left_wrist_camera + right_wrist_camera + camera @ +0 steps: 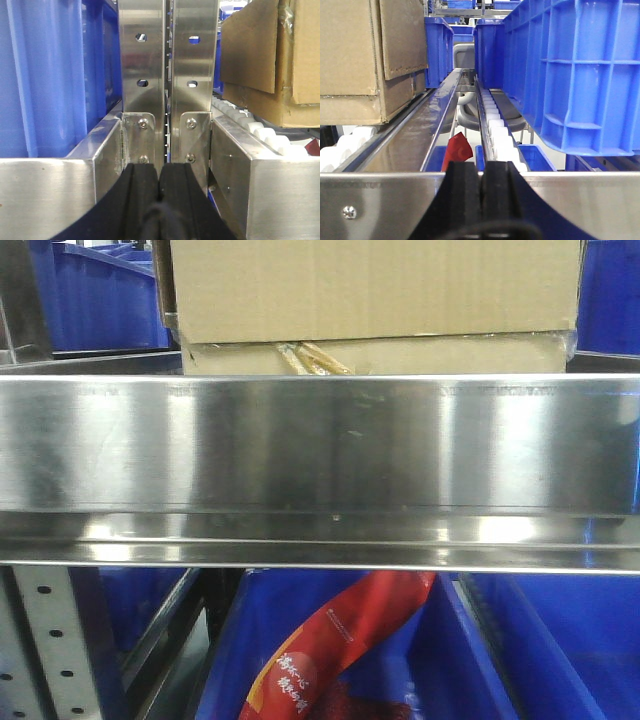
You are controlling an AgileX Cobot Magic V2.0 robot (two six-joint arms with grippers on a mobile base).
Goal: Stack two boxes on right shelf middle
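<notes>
Both pincers clenched on nothing: left gripper [159,182], right gripper [481,187]. Cardboard boxes [375,300] stacked on the steel shelf [320,440], right of the left pincer, left of the right; equally near.

Blue bin, lower level [540,660]: sits under the steel lip, open at the top, a red packet inside.
Red packet [335,645]: lies slanted in that bin, white lettering near its lower end.
Blue crate, upper left [95,295]: stands behind the lip, its ribbed wall in view.
Large blue crate [570,70]: rests on the white rollers, ribbed side toward the camera.
White rollers [500,137]: run in a row under that crate.
</notes>
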